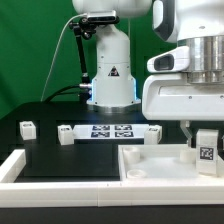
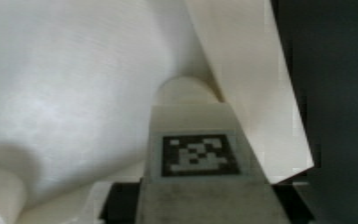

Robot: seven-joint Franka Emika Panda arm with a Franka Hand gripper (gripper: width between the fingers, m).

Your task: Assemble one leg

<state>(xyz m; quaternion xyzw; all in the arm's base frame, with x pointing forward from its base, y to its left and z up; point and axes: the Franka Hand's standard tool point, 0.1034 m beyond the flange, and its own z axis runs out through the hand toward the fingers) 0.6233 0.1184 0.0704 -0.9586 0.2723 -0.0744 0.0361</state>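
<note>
One leg in play: the leg (image 1: 206,150) sits pinched in the gripper (image 1: 205,140), tag facing the ext. cam, at the exterior view's right.
Grip: fingers pressed onto the leg's sides; wrist view shows the leg (image 2: 199,150) tag-up between dark pads, so it's clamped, not loose.
Position: leg held upright, low over the top (image 1: 160,160), the big flat white piece w/ recesses; touching or just above, can't tell.
Why so: prob. upright to line the post up w/ a corner mount, a judgement only.
Spare legs: two at the exterior view's left, one just right of the marker board.
Board: marker board (image 1: 108,132) lies mid-table, clear of the work.
Base: robot base (image 1: 110,75) behind.
</note>
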